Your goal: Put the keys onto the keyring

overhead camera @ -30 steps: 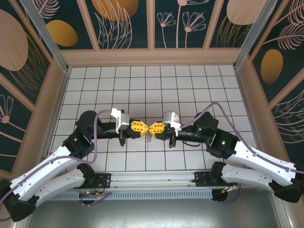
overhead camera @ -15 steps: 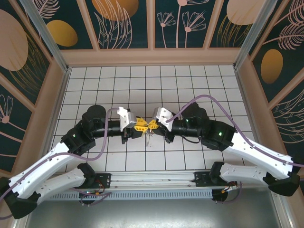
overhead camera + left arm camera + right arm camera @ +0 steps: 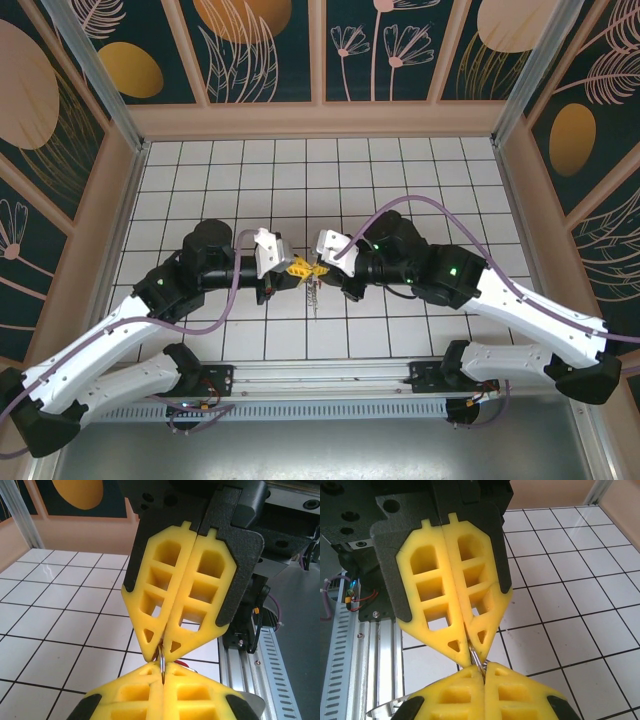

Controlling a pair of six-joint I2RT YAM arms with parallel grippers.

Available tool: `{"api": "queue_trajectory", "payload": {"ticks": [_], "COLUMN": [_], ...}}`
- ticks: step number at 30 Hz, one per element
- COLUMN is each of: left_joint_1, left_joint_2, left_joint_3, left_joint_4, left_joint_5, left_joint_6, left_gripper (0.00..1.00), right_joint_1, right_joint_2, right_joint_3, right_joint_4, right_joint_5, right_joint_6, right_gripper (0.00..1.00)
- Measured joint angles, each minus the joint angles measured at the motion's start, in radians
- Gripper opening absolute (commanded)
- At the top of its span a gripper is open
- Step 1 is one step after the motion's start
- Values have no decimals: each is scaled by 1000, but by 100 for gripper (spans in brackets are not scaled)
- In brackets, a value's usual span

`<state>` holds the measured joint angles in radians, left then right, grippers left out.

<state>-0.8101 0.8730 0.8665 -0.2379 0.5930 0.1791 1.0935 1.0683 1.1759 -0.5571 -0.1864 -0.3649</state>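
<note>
Arms closed inward | left fingers (image 3: 130, 699), right fingers (image 3: 516, 696) pinch keyring (image 3: 162, 660) | keys (image 3: 313, 290) hang beneath

My overhead camera sits high behind the arm bases (image 3: 205, 380), looking down and forward over the whole tiled counter (image 3: 400, 180). Each wrist camera looks along its own yellow jaws at very close range, facing the opposite arm's jaws; all three share that meeting spot at mid-counter
</note>
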Motion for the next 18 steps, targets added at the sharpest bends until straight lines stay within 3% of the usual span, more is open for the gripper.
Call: {"api": "queue_trajectory", "payload": {"ticks": [3, 6, 9, 13, 18], "left_joint_1": [-2, -5, -6, -6, -6], "left_joint_2": [-7, -25, -43, -60, -64], "left_joint_3": [0, -12, -28, -43, -55], "left_joint_4": [25, 71, 145, 239, 293], "left_joint_5": [24, 66, 104, 146, 173], "left_joint_6": [-13, -42, -81, -130, -159], "left_gripper": [0, 0, 0, 0, 0], "right_joint_1": [2, 1, 2, 2, 2], "right_joint_2": [-22, -66, -109, -146, -172], "right_joint_3": [-7, -40, -78, -117, -143], "right_joint_4": [15, 66, 117, 169, 217], "right_joint_5": [-17, -35, -69, -101, -123], "right_joint_6": [5, 23, 41, 64, 76], "right_gripper": [22, 27, 26, 15, 14]}}
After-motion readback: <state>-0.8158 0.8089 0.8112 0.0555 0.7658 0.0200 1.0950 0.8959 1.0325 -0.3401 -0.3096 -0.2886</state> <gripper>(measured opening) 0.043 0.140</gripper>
